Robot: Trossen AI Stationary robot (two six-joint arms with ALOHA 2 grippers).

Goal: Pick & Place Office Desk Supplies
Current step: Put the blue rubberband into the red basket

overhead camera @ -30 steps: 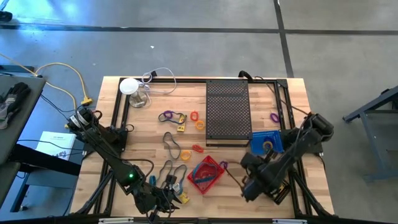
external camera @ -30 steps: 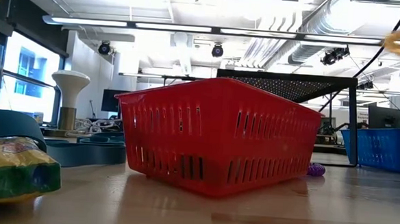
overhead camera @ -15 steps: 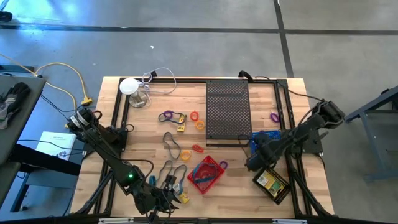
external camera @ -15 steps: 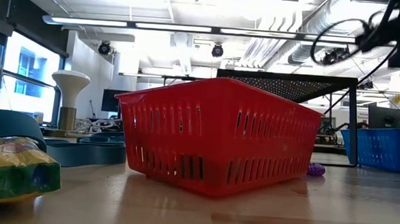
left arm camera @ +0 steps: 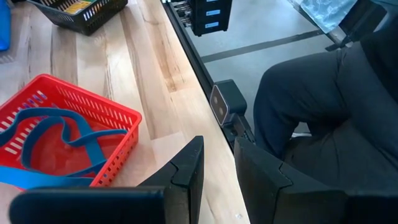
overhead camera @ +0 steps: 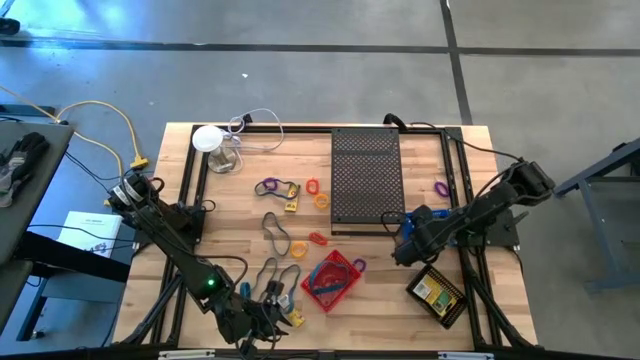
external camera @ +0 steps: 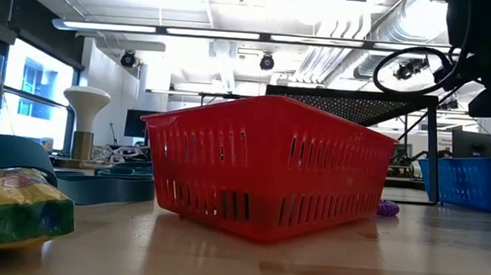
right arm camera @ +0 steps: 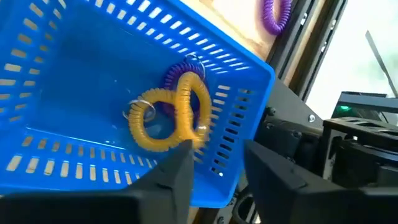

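While your right gripper (right arm camera: 214, 168) hangs over the blue basket (right arm camera: 74, 74) at the right side of the table (overhead camera: 250, 215), its fingers stand apart with nothing between them. The yellow coil band (right arm camera: 168, 115) lies inside that basket, just ahead of the fingertips, beside a purple coil (right arm camera: 183, 68) half hidden behind it. From this angle I cannot be sure the yellow coil is resting flat on the basket floor and not leaning on the wall.

Your left gripper (left arm camera: 214, 165) waits well above the near edge of the table, by the red basket (left arm camera: 74, 118) with its blue loop (left arm camera: 56, 134). Its fingers are narrowly parted and nothing shows between them.

The rest of the supplies are scattered on the wood left of the black perforated tray (overhead camera: 365, 180): a purple loop (overhead camera: 266, 186), orange rings (overhead camera: 312, 186), a grey band (overhead camera: 273, 227), a yellow ring (overhead camera: 298, 249). One more purple coil (overhead camera: 440, 187) sits beyond the blue basket, near the frame.

Mind the way out. If you lift the right gripper at a slant, a fingertip could catch the yellow coil's loops and drag it back over the rim, or nudge the light basket sideways. The springy coils also snag easily on the wall slots, so a low sweep invites trouble.
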